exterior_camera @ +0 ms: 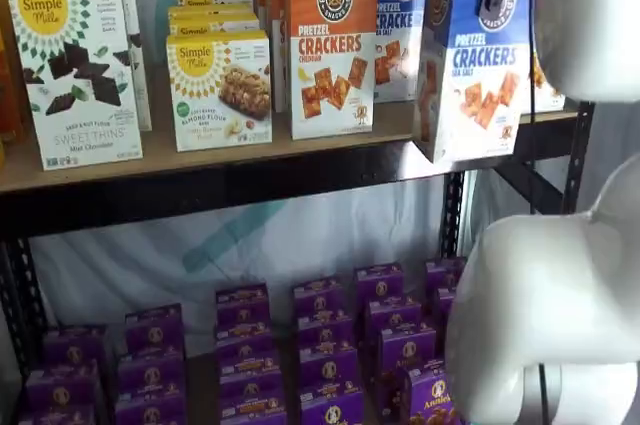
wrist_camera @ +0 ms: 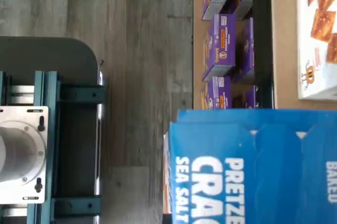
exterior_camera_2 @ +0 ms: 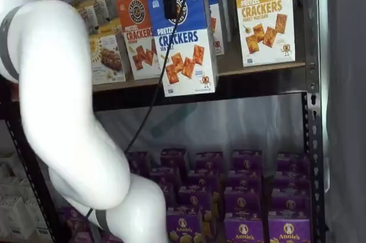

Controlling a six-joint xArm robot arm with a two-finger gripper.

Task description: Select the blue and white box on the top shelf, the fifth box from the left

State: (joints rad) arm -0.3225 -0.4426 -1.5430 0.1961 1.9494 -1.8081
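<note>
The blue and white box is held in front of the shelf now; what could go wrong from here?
1. The blue and white box is gripped only near its top, so it might swing or slip from the jaws.
2. It hangs beyond the top shelf edge; a drop would land among the purple boxes below.

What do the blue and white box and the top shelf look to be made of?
The blue and white box: printed paperboard with a slight sheen, folded flaps showing in the wrist view. The top shelf: matte tan board, probably wood or fibreboard, on a dark, seemingly metal beam.
</note>
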